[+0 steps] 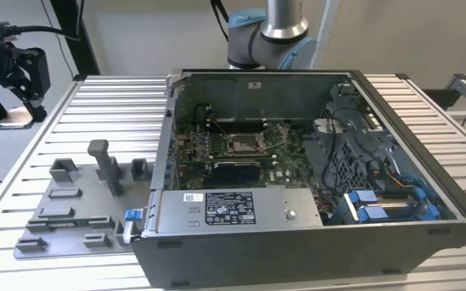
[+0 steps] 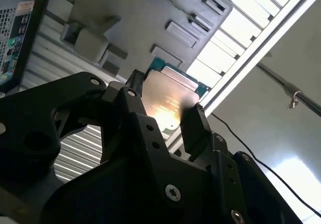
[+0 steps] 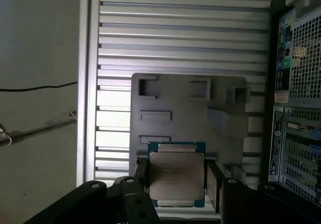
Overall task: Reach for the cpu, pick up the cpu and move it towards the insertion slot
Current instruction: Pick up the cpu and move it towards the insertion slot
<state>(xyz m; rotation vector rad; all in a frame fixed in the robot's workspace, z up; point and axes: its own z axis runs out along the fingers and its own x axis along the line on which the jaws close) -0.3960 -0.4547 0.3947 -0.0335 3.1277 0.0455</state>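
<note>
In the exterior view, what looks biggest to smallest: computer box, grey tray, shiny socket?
Largest: open dark metal computer case.
Then grey plastic fixture tray.
Smallest: shiny square metal-framed insertion slot.

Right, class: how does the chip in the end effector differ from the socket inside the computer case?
The chip is gripped in the end effector, far on the exterior view's left; the socket sits inside the case. The chip shows a plain silvery face; the socket shows a shiny frame around a tan centre. Both are square.
</note>
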